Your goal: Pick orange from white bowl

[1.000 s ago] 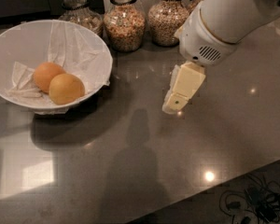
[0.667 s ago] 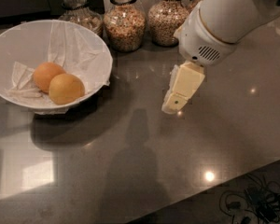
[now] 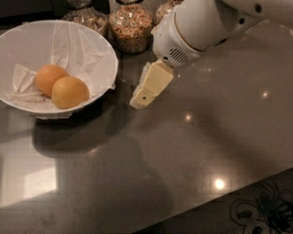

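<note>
The gripper (image 3: pixel 142 97) now sits much closer to the white bowl (image 3: pixel 19 43) than a second ago, having swung across the counter (image 3: pixel 185 160) toward it, while the bowl and its fruit lie where they were. Whether the gripper is open or closed cannot be told, since it shows only as one cream-coloured block tilted down toward the bowl's near right edge. It hangs just beside the bowl's right rim, apart from it and above the counter top.

Behind it, the thick white arm (image 3: pixel 210 18) rises up and away from the bowl, out past the top right.

The orange (image 3: pixel 70 92) lies inside the bowl, low on the side nearest the gripper, resting on crumpled paper napkins (image 3: pixel 80 52) that line the wall. A second fruit (image 3: pixel 49 78) of deeper orange colour touches it on the side farther from the gripper.

Past the bowl's far right rim stand three glass jars of grains — one (image 3: pixel 83 11) just behind the bowl, one (image 3: pixel 131 26) farther right, and one (image 3: pixel 172 6) partly hidden by the arm.

Off the counter's edge, well away from the bowl at the lower right, dark cables (image 3: pixel 263 213) lie in a tangle.
</note>
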Robot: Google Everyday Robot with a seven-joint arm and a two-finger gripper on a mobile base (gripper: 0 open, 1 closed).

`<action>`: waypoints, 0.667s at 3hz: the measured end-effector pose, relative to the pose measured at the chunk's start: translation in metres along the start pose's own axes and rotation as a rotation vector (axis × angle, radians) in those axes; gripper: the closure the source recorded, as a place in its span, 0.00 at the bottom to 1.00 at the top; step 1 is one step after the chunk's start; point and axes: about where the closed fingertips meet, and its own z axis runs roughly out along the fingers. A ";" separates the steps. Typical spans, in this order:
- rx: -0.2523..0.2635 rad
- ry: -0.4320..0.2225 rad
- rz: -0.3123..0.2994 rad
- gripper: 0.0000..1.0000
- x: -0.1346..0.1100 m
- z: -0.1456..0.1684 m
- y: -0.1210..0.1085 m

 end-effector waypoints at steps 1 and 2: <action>-0.021 -0.082 0.025 0.00 -0.035 0.028 -0.009; -0.053 -0.142 0.014 0.00 -0.073 0.050 -0.012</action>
